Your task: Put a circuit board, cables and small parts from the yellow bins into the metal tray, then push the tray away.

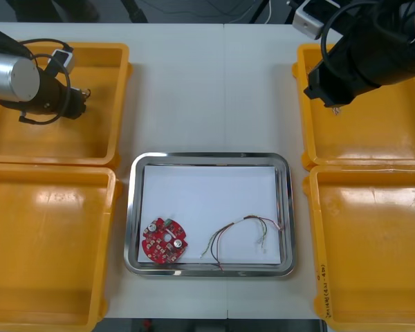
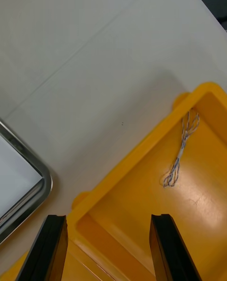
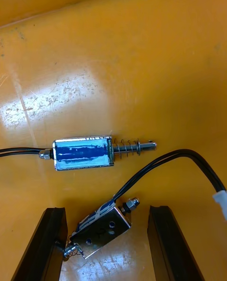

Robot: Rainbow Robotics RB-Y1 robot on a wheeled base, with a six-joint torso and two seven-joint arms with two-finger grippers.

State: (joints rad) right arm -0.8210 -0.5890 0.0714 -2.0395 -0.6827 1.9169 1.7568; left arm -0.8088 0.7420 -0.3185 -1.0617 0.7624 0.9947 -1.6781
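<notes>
Left gripper (image 3: 108,215) wide open, straddling small metal part (image 3: 99,231) in 10 o'clock yellow bin (image 1: 122,104), lined up to pinch; right gripper (image 2: 109,217) wide over 2 o'clock yellow bin (image 2: 142,149); metal tray (image 1: 133,207) at 6 o'clock

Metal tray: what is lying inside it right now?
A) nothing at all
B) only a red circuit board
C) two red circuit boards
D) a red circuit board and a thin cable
D: in the front view the tray holds one circuit board on its left side and a thin cable to the board's right.
</notes>
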